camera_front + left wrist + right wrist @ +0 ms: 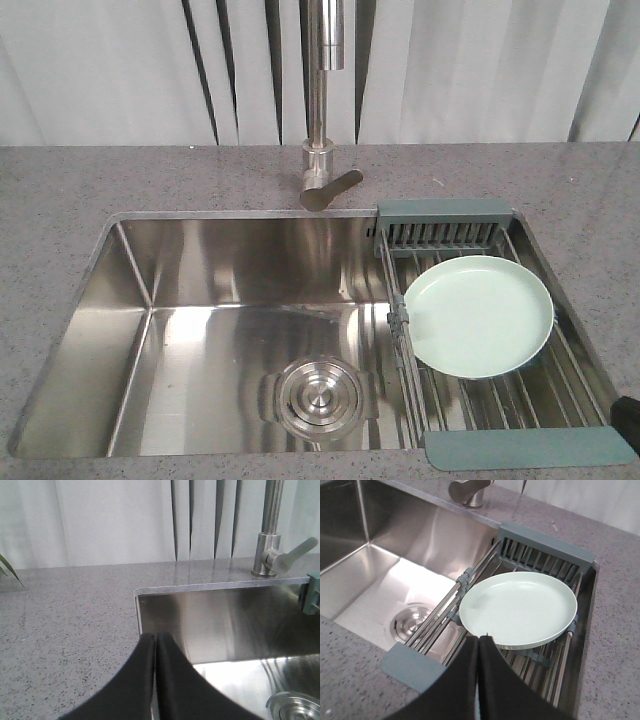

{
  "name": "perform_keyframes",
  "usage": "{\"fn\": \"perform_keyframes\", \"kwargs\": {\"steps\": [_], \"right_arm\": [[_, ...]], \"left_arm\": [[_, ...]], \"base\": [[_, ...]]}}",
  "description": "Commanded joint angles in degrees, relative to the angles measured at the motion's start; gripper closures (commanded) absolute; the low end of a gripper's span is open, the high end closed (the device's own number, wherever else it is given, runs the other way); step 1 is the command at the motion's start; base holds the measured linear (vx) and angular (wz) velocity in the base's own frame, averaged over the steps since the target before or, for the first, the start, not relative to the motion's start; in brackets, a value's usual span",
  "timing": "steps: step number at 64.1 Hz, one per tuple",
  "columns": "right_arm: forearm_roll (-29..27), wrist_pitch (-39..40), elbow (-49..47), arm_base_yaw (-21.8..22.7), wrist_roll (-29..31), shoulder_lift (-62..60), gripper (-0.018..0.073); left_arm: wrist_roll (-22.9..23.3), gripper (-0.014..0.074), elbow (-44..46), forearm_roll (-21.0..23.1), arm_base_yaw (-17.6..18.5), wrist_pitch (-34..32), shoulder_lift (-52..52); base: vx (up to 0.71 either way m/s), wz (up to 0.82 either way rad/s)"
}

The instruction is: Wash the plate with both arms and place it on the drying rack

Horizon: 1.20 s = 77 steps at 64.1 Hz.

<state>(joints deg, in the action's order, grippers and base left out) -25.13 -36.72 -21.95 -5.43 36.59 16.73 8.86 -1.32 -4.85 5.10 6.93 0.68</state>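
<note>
Plate (480,315) flat on rack (530,447) across sink's (200,290) right end, face up, left gripper (156,641) fingers pressed together, empty, right gripper (479,642) likewise closed, empty, just short of plate.

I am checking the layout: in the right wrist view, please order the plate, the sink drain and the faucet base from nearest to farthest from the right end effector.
1. Plate, just beyond the right end effector, on the drying rack.
2. Sink drain, lower left, in the basin.
3. Faucet base, far, top edge.
</note>
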Motion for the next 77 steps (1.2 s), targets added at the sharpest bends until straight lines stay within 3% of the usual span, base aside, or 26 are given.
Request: {"fn": "perform_keyframes", "kwargs": {"steps": [1, 13, 22, 30, 40, 52, 63, 77], "right_arm": [[0.0, 15.2, 5.3, -2.2, -3.6, -2.3, 0.0563], [9.1, 27.4, 15.9, -3.0, -20.1, -10.9, 0.0563], [22.2, 30.4, 20.9, -3.0, -36.6, -15.9, 0.0563], [31.8, 32.4, 23.7, -3.0, -47.2, -18.0, 0.0563], [37.1, 34.5, 23.6, -2.9, -50.0, -18.0, 0.0563], [36.9, 38.7, 23.6, -1.9, -50.0, -18.0, 0.0563], [33.5, 40.4, 23.6, 5.6, -50.2, -18.0, 0.0563], [34.4, 40.5, 23.7, 6.2, -50.2, -18.0, 0.0563]], "left_arm": [[0.0, 0.0603, -1.3, 0.5, 0.0, -3.8, 0.9], [0.0, 0.0603, -1.3, 0.5, 0.0, -3.8, 0.9], [0.0, 0.0603, -1.3, 0.5, 0.0, -3.8, 0.9], [0.0, 0.0603, -1.3, 0.5, 0.0, -3.8, 0.9], [0.0, 0.0603, -1.3, 0.5, 0.0, -3.8, 0.9], [0.0, 0.0603, -1.3, 0.5, 0.0, -3.8, 0.9], [0.0, 0.0603, -1.3, 0.5, 0.0, -3.8, 0.9], [0.0, 0.0603, -1.3, 0.5, 0.0, -3.8, 0.9]], "base": [[0.00, 0.00], [0.00, 0.00], [0.00, 0.00], [0.00, 0.00], [0.00, 0.00], [0.00, 0.00], [0.00, 0.00], [0.00, 0.00]]}}
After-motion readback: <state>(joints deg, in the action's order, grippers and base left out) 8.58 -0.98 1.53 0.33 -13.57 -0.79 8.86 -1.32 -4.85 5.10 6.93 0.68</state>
